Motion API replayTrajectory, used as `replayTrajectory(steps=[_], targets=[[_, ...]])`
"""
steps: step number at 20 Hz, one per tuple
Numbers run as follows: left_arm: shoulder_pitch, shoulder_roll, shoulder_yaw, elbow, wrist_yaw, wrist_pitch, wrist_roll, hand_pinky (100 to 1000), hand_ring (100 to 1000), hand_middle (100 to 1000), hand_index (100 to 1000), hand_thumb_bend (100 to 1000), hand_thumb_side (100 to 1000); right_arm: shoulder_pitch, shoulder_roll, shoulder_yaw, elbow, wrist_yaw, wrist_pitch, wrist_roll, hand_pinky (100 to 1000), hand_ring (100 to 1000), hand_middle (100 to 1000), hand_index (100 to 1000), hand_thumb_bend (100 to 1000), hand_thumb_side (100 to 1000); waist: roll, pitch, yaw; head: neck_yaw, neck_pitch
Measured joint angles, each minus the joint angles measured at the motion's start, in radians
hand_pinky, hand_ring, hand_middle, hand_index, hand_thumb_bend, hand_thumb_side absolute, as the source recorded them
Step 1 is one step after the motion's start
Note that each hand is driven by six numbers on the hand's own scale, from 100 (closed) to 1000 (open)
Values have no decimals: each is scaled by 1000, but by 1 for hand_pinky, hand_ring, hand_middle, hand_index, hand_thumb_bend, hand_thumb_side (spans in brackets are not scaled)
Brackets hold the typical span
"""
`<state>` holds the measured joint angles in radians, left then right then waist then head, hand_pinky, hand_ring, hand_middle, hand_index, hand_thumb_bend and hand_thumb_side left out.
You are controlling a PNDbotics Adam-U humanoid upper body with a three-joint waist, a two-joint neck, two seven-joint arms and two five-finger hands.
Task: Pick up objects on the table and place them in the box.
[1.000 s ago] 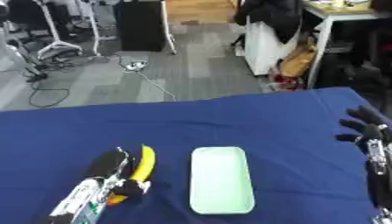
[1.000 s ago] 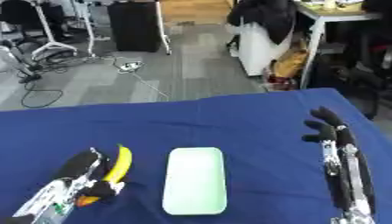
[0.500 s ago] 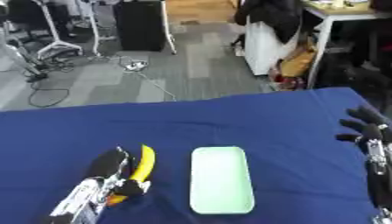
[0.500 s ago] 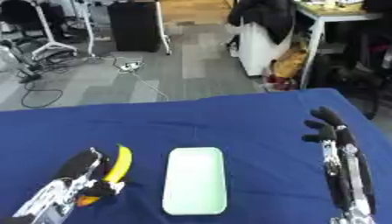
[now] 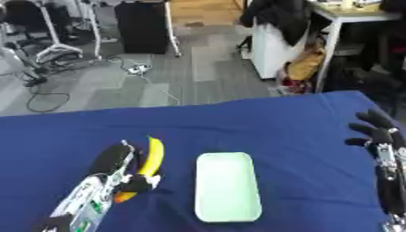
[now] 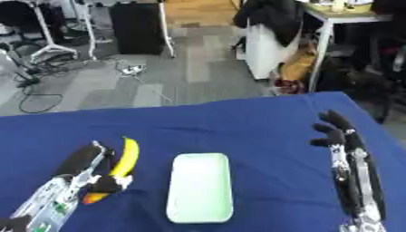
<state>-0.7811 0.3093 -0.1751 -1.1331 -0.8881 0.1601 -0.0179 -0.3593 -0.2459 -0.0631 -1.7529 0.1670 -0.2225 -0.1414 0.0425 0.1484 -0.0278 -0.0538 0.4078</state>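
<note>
At the left of the blue counter point(image 5: 262, 122), the left hand point(image 5: 119, 167) lies curled along a yellow banana point(image 5: 152, 156), though whether its fingers truly grip the fruit is hard to tell. The banana looks light, soft and easily bruised, best held around its middle, with the pale green box point(image 5: 228, 186) just beside it. The right hand point(image 6: 341, 136) rests open at the right edge, holding nothing.

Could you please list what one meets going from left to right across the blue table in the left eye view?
Left hand → yellow banana → pale green box → right hand, all on or over the blue table.
</note>
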Motion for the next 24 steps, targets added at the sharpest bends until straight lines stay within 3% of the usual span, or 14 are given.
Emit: replayTrajectory(steps=[17,24], targets=[[-37,-1,-32,-98,29,7,-27,354,134,211,373,163,420,0,0,0,0,0,1,2,645,781,816,921,100,874,5,-9,-1,0,0],[-59,-37,-50,-103,26,-5,-39,354,132,210,372,164,422,0,0,1,0,-1,-2,5,646,782,816,921,100,875,2,-10,-3,0,0]])
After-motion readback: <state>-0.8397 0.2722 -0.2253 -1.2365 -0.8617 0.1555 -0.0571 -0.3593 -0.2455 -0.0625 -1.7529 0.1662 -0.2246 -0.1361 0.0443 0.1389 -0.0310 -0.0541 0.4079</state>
